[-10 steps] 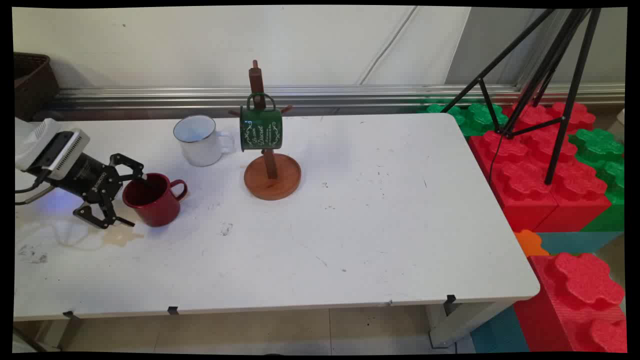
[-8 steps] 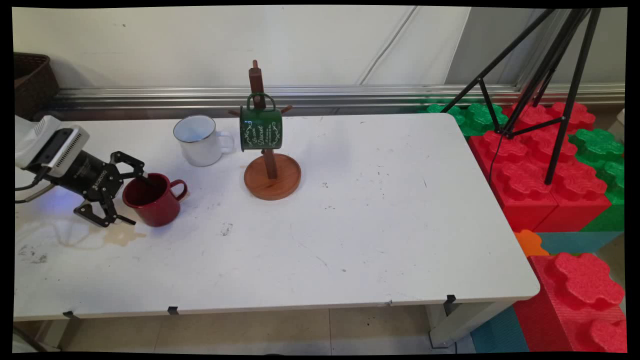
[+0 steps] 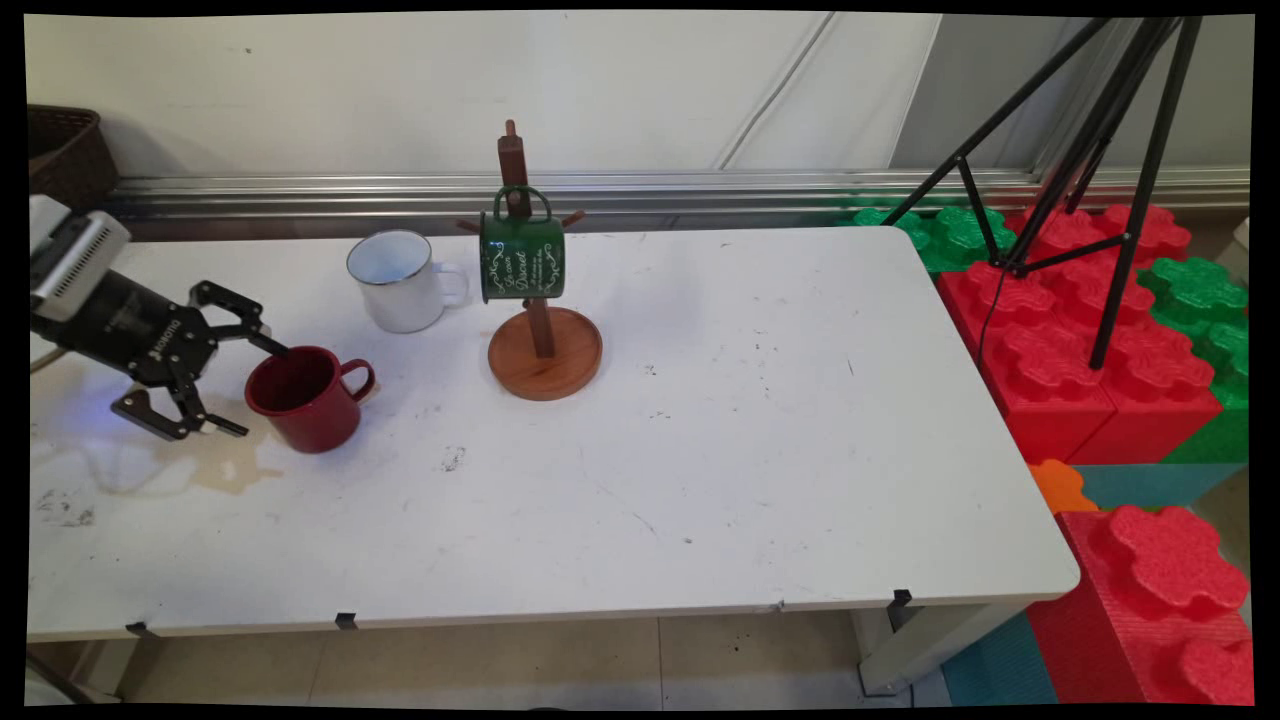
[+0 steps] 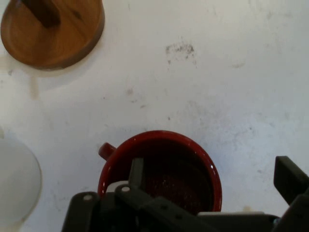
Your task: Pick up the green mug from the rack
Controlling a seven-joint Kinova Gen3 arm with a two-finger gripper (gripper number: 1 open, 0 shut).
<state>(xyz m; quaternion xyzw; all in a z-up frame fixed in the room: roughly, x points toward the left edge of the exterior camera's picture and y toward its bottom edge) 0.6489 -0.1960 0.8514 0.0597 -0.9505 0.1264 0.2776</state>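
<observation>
A red mug (image 3: 312, 402) stands upright near the table's left side, its handle pointing right. My gripper (image 3: 264, 392) is open just left of the mug. One finger (image 3: 268, 346) reaches over the rim and the other (image 3: 225, 428) stays outside, low by the table. In the hand view the red mug (image 4: 159, 139) fills the lower middle. One finger (image 4: 136, 170) is inside the mug, the other (image 4: 289, 178) is well clear at the right, and the gripper (image 4: 212, 171) straddles the wall. Nothing is gripped.
A white mug (image 3: 396, 282) stands behind the red one. A green mug (image 3: 522, 256) hangs on a wooden rack with a round base (image 3: 572, 362). A brownish stain (image 3: 235, 470) marks the table (image 3: 700, 450). A basket (image 3: 60, 150), a tripod (image 3: 1090, 150) and foam blocks (image 3: 1060, 370) lie around it.
The gripper has moved slightly up, still open. The red mug has stayed in place.
</observation>
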